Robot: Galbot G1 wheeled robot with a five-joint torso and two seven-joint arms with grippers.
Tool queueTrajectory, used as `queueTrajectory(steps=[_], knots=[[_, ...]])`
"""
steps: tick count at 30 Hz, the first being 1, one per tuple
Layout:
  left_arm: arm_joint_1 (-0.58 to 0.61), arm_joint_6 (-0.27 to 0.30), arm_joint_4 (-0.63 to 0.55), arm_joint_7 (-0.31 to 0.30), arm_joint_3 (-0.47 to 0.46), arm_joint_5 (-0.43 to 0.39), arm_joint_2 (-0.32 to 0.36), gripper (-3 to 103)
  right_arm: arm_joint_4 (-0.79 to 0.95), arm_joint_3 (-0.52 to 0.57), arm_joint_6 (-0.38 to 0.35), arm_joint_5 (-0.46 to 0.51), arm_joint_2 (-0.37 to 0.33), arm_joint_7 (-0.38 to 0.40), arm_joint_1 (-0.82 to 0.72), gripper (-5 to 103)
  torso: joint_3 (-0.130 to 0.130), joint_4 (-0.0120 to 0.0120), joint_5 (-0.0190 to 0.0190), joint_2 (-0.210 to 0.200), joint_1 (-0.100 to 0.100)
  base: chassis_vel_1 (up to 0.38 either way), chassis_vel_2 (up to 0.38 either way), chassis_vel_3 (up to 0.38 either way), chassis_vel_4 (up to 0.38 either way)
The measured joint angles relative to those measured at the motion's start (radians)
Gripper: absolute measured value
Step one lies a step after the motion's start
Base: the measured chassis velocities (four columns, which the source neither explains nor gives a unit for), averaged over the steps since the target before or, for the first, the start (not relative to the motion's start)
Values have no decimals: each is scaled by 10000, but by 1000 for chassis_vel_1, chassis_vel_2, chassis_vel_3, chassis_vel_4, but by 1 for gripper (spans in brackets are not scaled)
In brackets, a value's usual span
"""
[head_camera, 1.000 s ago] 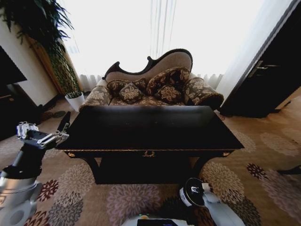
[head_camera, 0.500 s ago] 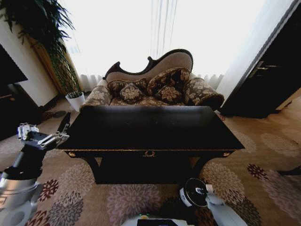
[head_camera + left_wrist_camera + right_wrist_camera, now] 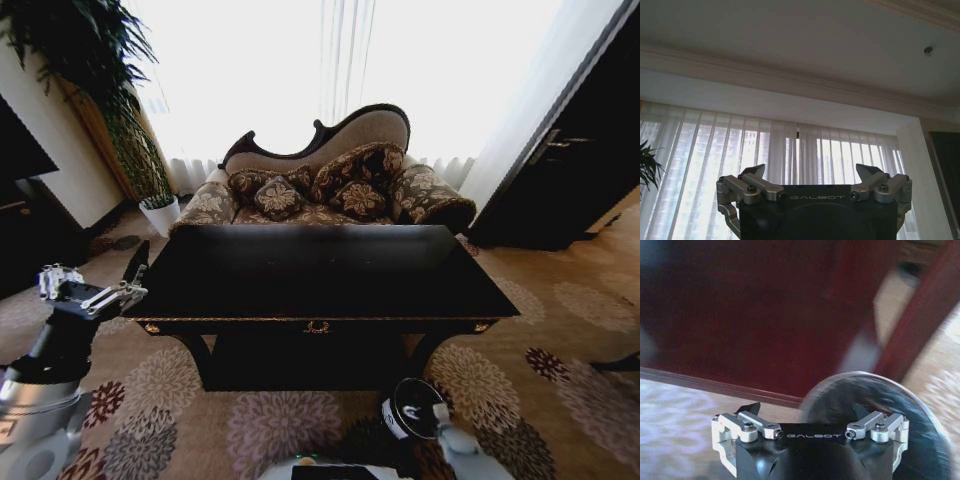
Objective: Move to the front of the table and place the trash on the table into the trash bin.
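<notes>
Robot stood squarely before the counter [image 3: 320,275]; its glossy black top lay broad across the middle of the head view, dark wood apron facing the robot with a small gold ornament [image 3: 317,326] at the centre; curved legs below on the flowered carpet [image 3: 560,350]. No trash could be made out on the dark top from the head view — too dark and reflective to tell.

Left claw [image 3: 128,276] was raised off the counter's left end, near the corner but apart from it, fingers spread and holding nothing; the left wrist view showed the same claw [image 3: 810,175] pointing up at sheer curtains [image 3: 765,160] and ceiling, jaws wide.

Right claw [image 3: 807,412] hung low by the robot's base, jaws open and empty; just beyond it in the right wrist view sat the round rim of the trash bin [image 3: 920,410], black inside, on the carpet in front of dark-red wood. In the head view the trash bin [image 3: 410,408] showed at the bottom, on the floor before the counter, right of centre, well below the counter top.

Behind the counter: patterned sofa [image 3: 330,180] with cushions; potted plant [image 3: 90,70] at far left.
</notes>
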Motion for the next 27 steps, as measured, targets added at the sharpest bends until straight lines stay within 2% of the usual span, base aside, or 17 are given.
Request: queueTrajectory(steps=[3, 10, 15, 16, 17, 20, 21, 23, 24, 27], knots=[[-28, 44, 0, -80, 100, 47, -22, 100, 701, 56, 34, 46, 20, -150, -511, 100, 0, -1, 3, 0, 0, 0, 0, 0, 0], [-162, 76, 0, -141, 103, -83, -18, 100, 4312, 1109, 334, 622, 287, -1296, -2739, 100, 0, 1, -2, 0, 0, 0, 0, 0, 0], [-182, 76, 0, -144, 144, -97, -40, 100, 5187, 1507, 488, 854, 506, -1984, -3383, 100, 0, -2, -1, -1, 0, 0, 0, 0, 0], [-187, 76, 0, -144, 210, -99, -48, 100, 5643, 1822, 800, 906, 694, -2741, -3725, 100, 0, -2, 0, -1, -1, 0, 0, 0, 0], [-187, 75, 0, -144, 227, -98, -48, 100, 5709, 1891, 927, 955, 728, -3001, -3779, 100, 0, -1, 0, -1, 0, 0, 0, 0, 0], [-178, 78, 0, -144, 223, -153, -12, 100, 5833, 2217, 1817, 1495, 830, -4894, -3880, 100, 0, -1, 3, -2, 1, 0, 0, 0, 0], [-178, 78, 0, -144, 223, -153, -12, 100, 5833, 2217, 1817, 1495, 830, -4894, -3880, 100, 0, -1, 3, -2, 1, 0, 0, 0, 0], [-172, 83, 0, -149, 168, -192, 19, 100, 5964, 2381, 2508, 2169, 842, -6207, -3846, 100, 1, -1, 4, -2, 2, 0, 0, 0, 0], [-166, 85, 0, -154, 150, -204, 28, 100, 6251, 2488, 2668, 2485, 861, -6592, -3846, 100, 1, -1, 3, -1, 1, 0, 0, 0, 0], [-155, 90, 0, -156, 155, -203, 19, 100, 6952, 2674, 2680, 2992, 917, -6786, -3898, 100, 0, 1, 5, -1, 2, 0, 0, 0, 0]])
